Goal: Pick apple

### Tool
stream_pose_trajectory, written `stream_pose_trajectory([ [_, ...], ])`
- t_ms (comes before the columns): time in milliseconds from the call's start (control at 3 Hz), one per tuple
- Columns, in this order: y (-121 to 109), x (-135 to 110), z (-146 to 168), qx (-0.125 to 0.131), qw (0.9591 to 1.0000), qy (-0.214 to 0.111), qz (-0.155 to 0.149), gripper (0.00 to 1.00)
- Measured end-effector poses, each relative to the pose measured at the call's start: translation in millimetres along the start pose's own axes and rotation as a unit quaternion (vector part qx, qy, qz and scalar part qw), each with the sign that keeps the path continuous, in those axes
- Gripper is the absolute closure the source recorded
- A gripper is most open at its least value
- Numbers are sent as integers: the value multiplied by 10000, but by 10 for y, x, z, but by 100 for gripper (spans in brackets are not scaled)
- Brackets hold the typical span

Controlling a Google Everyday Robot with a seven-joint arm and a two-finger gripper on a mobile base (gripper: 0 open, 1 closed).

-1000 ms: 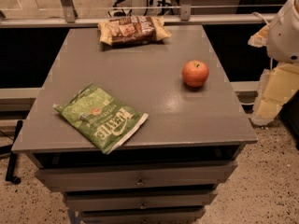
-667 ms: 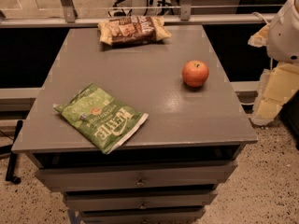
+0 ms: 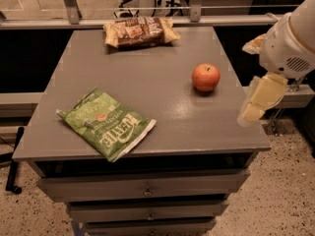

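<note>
The apple (image 3: 205, 76) lies unmoved on the right side of the table (image 3: 147, 82), apart from the green bag (image 3: 106, 123) and brown bag (image 3: 140, 31). The gripper (image 3: 252, 109) has shifted left to the table's right edge, near the apple without touching it. Its fingers are apart.

White arm (image 3: 291, 42); cream tool (image 3: 251, 111) at right
</note>
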State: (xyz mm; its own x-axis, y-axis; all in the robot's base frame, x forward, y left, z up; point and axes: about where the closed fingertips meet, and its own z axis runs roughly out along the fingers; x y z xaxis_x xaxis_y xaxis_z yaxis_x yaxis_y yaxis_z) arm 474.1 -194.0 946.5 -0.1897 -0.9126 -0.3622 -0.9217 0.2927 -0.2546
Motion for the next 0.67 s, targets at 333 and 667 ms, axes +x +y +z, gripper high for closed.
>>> stream_pose_trajectory([
  [333, -321, -144, 357, 165, 9981, -581, 124, 0],
  [667, -611, -251, 673, 229, 9925, -1123, 417, 0],
])
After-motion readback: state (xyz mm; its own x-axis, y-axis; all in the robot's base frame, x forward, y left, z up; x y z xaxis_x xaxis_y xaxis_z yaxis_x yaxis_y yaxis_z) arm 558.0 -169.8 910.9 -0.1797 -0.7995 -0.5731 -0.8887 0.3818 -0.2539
